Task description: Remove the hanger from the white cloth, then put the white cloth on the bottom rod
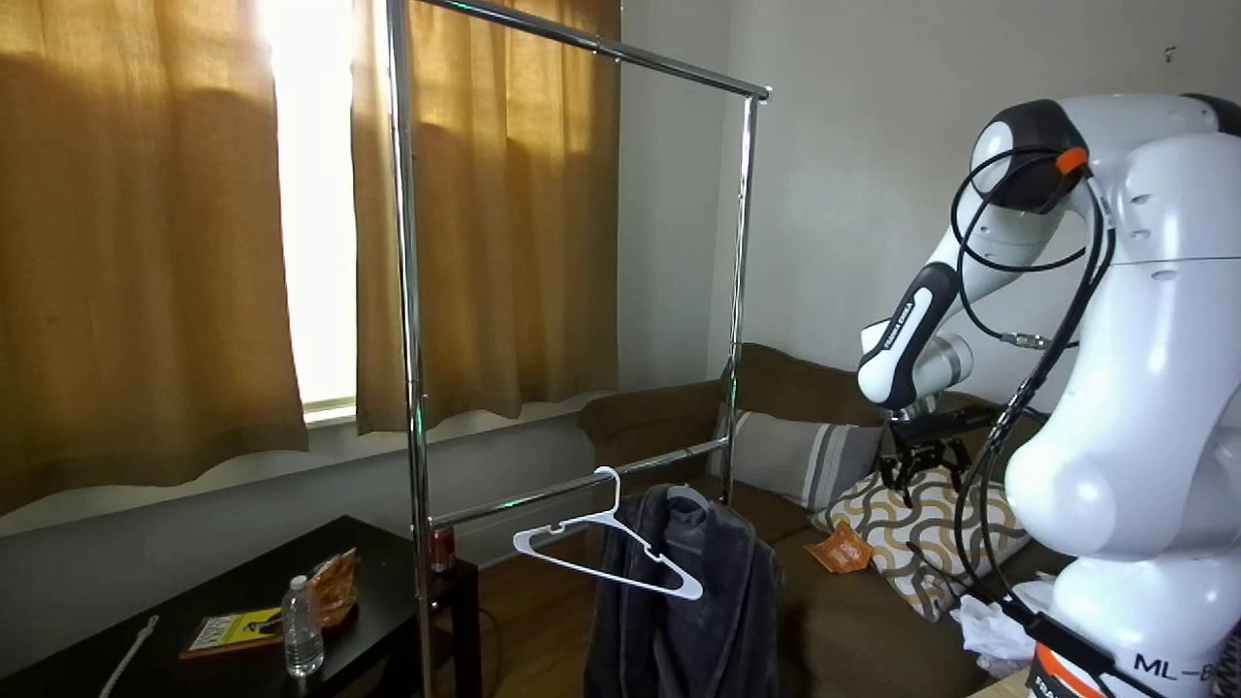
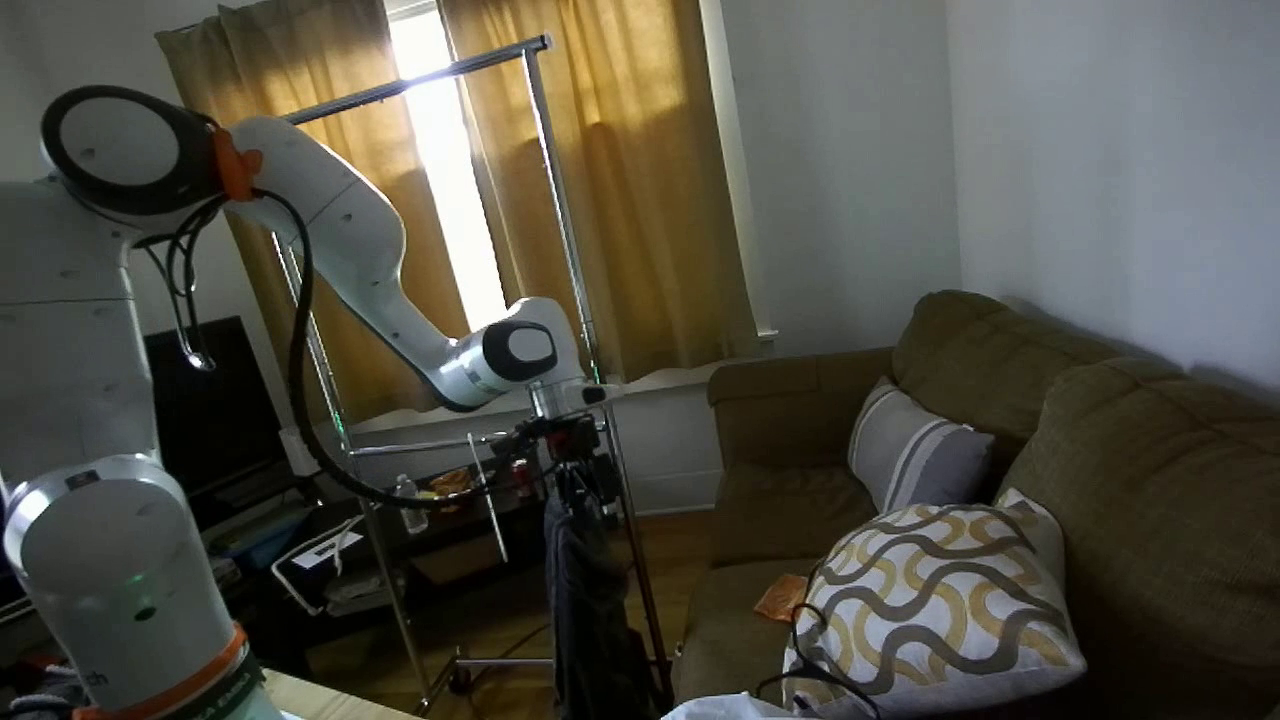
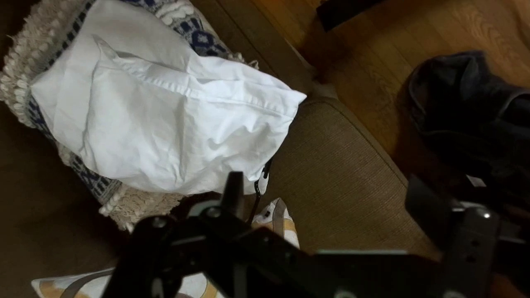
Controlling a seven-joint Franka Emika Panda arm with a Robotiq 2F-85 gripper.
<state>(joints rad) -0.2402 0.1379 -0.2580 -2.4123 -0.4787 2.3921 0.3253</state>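
Note:
The white cloth (image 3: 165, 111) lies on a fringed, patterned textile on the sofa in the wrist view. Its edge shows in both exterior views (image 1: 999, 630) (image 2: 725, 708). A thin black hanger (image 3: 256, 203) comes out from under the cloth's edge; its black loops (image 2: 822, 660) lie against the patterned pillow in an exterior view. Most of it is hidden. The bottom rod (image 1: 524, 501) crosses the chrome rack low down and also shows in an exterior view (image 2: 400, 449). My gripper (image 3: 325, 182) is open and empty, pointing down above the sofa (image 1: 926, 480), apart from the cloth.
An empty white hanger (image 1: 620, 528) hangs on the bottom rod. A dark garment (image 1: 717, 601) hangs beside it. The patterned pillow (image 2: 940, 600), a grey pillow (image 2: 915, 450) and an orange packet (image 1: 842, 550) are on the sofa. A black table (image 1: 242, 543) stands behind the rack.

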